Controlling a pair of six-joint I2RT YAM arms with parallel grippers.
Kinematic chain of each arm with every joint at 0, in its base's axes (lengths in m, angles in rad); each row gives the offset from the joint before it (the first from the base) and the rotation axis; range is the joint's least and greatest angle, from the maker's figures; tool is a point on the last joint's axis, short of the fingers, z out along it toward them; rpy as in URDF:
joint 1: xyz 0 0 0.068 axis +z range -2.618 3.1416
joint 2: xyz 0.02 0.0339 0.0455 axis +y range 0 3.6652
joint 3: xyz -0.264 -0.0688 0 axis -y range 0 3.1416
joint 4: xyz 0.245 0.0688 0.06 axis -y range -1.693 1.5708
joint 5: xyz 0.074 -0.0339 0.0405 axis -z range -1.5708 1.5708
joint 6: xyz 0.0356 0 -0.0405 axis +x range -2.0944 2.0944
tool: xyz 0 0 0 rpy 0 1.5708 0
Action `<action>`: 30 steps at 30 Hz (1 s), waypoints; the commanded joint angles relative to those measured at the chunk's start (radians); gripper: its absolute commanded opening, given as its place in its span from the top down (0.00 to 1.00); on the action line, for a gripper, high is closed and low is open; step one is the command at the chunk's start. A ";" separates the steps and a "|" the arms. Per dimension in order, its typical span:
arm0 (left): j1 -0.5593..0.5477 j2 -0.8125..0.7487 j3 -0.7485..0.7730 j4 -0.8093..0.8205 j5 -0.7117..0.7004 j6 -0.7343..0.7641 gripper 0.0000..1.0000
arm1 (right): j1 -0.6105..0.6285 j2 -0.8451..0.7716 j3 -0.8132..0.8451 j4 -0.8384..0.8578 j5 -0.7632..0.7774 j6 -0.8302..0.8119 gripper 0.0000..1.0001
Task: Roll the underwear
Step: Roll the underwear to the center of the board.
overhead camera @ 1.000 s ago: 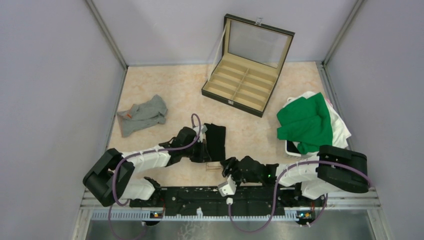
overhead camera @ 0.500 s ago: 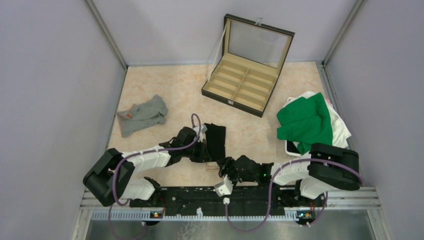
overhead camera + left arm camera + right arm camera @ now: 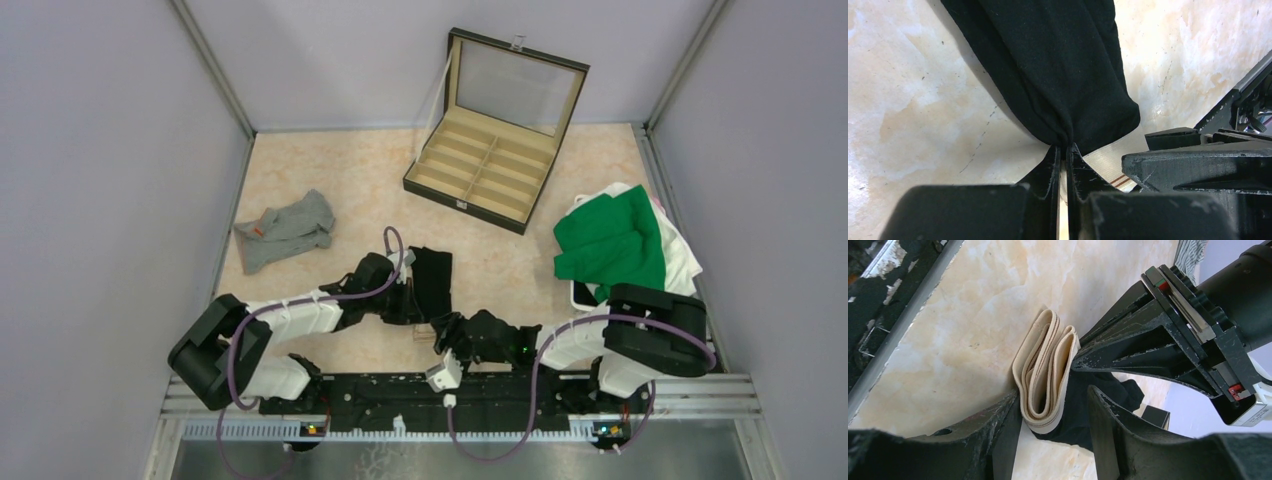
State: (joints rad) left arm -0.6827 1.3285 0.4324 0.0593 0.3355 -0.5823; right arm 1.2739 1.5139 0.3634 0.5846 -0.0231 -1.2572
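Note:
The black underwear [image 3: 433, 275] lies folded in a narrow strip on the table, in front of both arms. Its cream waistband [image 3: 1045, 370] is doubled over at the near end. My left gripper [image 3: 1064, 149] is shut on the black underwear [image 3: 1058, 65] at that near end, bunching the fabric between the jaws. My right gripper [image 3: 1054, 392] is open and straddles the folded waistband; one finger [image 3: 1010, 415] touches it, the other stands apart over black cloth. The grey underwear [image 3: 287, 230] with an orange label lies crumpled at the left, away from both grippers.
An open compartmented case [image 3: 480, 172] with its lid raised stands at the back centre. A pile of green and white clothes [image 3: 615, 245] lies at the right. Walls close in the table on three sides. The metal rail [image 3: 903, 320] runs just on the near side of my right gripper.
My right arm has shifted a little left toward the waistband and its jaws have narrowed slightly. The left gripper and the black underwear have not moved.

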 commanded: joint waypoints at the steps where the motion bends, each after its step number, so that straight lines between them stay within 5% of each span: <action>1: -0.006 0.053 -0.030 -0.119 -0.062 0.024 0.95 | -0.007 0.055 0.007 -0.029 -0.034 0.011 0.50; 16: -0.005 -0.028 -0.034 -0.153 -0.134 -0.054 0.92 | -0.008 -0.017 -0.017 0.032 -0.082 0.135 0.96; 20: -0.005 -0.148 -0.029 -0.201 -0.204 -0.109 0.83 | -0.002 -0.042 -0.003 -0.011 -0.117 0.236 1.00; 25: -0.005 -0.364 -0.026 -0.295 -0.326 -0.187 0.54 | 0.001 -0.070 -0.012 -0.006 -0.153 0.297 1.00; 27: -0.005 -0.466 -0.036 -0.290 -0.326 -0.197 0.52 | 0.001 -0.073 -0.013 0.001 -0.167 0.330 1.00; 30: -0.007 -0.556 -0.081 -0.154 -0.212 -0.146 0.62 | 0.001 -0.071 -0.010 0.020 -0.181 0.372 1.00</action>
State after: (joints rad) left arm -0.6884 0.8749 0.3996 -0.1936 0.0738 -0.7429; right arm 1.2732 1.4696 0.3534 0.5800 -0.1425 -0.9802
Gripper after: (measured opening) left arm 0.441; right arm 0.084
